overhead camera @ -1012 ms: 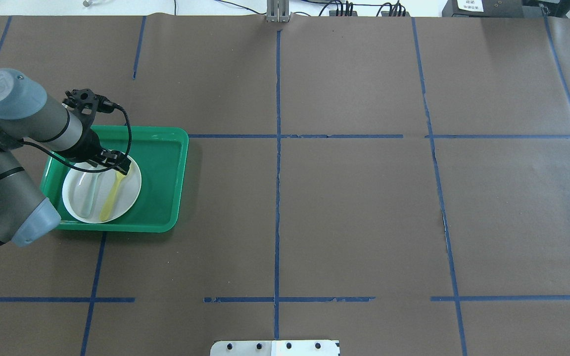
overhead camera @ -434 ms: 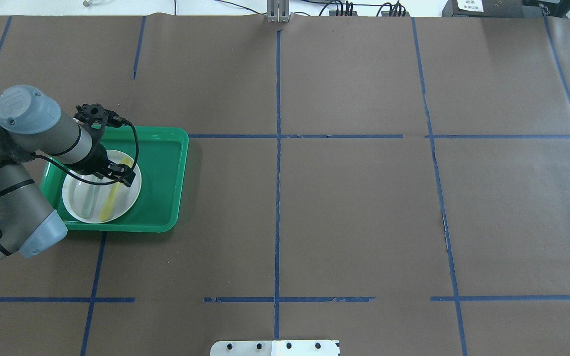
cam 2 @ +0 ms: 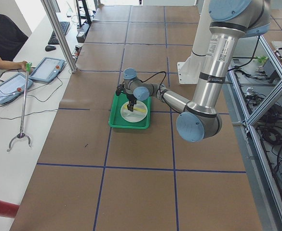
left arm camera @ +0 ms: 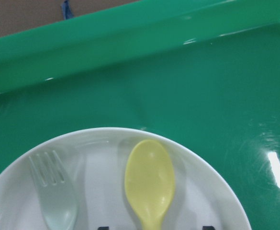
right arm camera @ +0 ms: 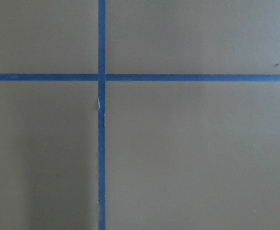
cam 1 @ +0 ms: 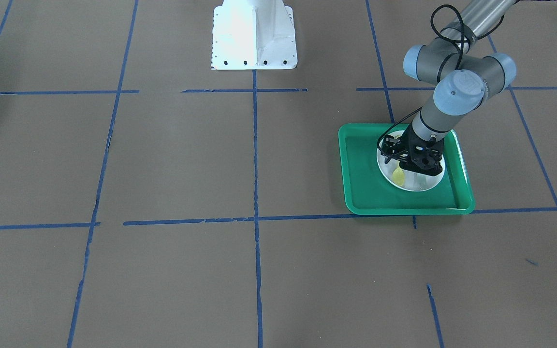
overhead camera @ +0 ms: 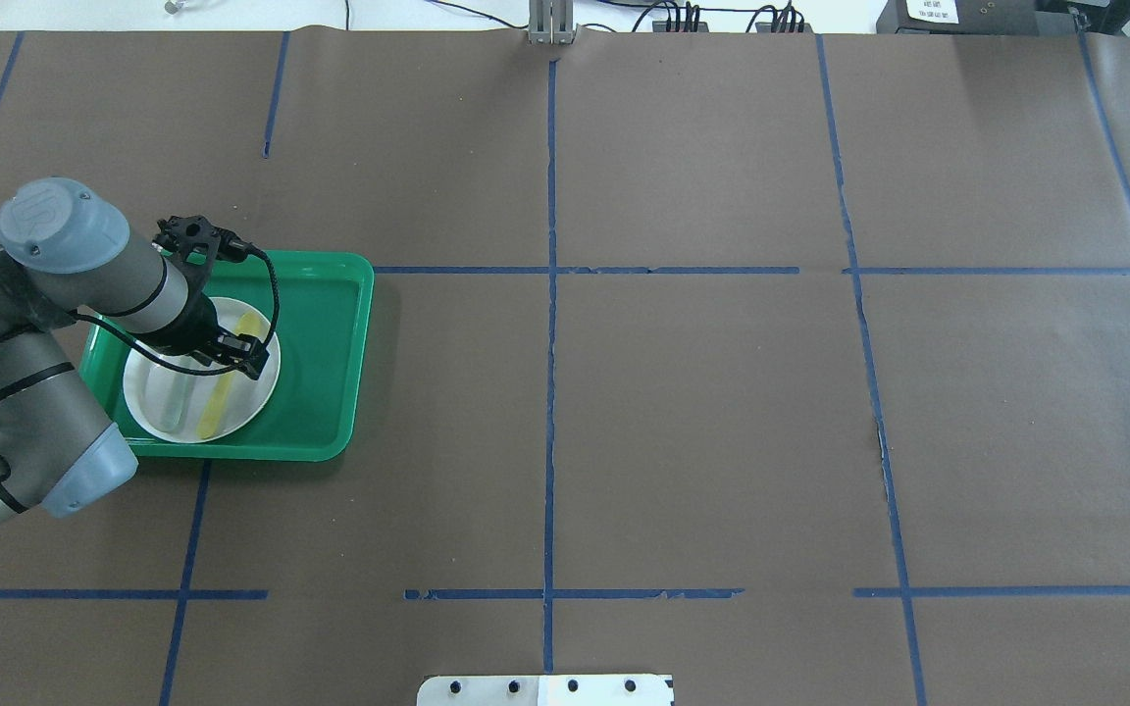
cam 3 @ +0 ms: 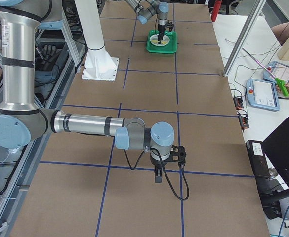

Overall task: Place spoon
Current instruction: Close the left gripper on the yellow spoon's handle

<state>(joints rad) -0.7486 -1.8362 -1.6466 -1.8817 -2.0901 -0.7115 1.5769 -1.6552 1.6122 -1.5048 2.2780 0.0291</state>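
Yellow plastic oval-bowled spoon [left arm camera: 149, 179] lies flat on the round white plate [left arm camera: 101, 191] in the green plastic tray [left arm camera: 178, 86] beside a pale grey-green fork [left arm camera: 56, 201], while my left gripper [overhead camera: 247, 361] straddles its handle with jaws closing, gripping nothing yet, apparently to grasp it.

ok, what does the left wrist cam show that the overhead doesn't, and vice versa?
Left wrist only: the tines of the pale grey-green plastic fork, lying apart from the bowl of the small yellow plastic spoon; the arm hides the tines from overhead. Overhead only: the left end effector above the spoon's middle, both handles, and the brown table with its blue tape grid. Both: the round white plate on the green plastic tray.
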